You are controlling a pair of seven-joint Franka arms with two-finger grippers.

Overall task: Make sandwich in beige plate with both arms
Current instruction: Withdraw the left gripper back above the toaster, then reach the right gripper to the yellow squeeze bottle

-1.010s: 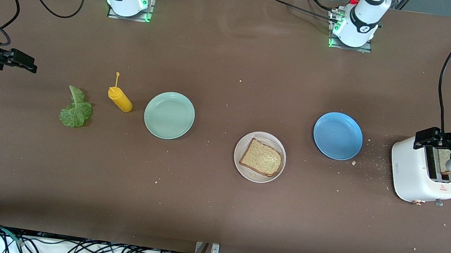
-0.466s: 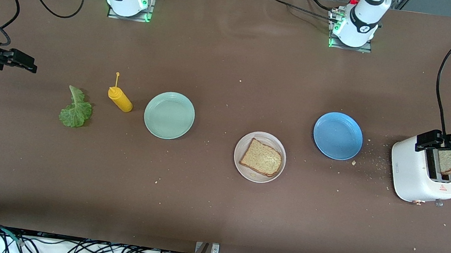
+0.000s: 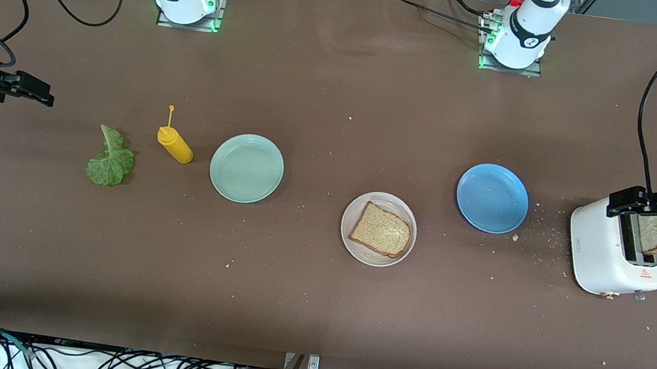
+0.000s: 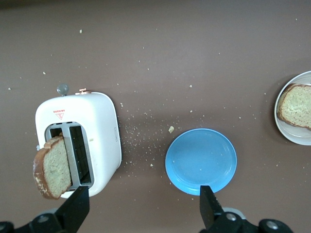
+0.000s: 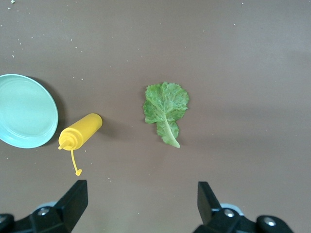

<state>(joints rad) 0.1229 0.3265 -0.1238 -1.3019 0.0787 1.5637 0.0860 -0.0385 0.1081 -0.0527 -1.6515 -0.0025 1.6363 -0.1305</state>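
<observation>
The left gripper, fingers spread wide, has crept over the toaster, whose slot holds a bread slice (possibly leaning). The beige plate holds another slice. The right gripper waits, fingers apart.

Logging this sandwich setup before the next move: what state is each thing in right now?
Round beige plate: holds one wholegrain bread slice, lying flat.
White toaster: second bread slice leaning out of a slot.
Green lettuce leaf: flat on the table.
Yellow squeeze bottle: on its side.
Mint-green plate: empty.
Blue plate: empty.
Left tool: open, above the toaster.
Right tool: open, waiting.
</observation>
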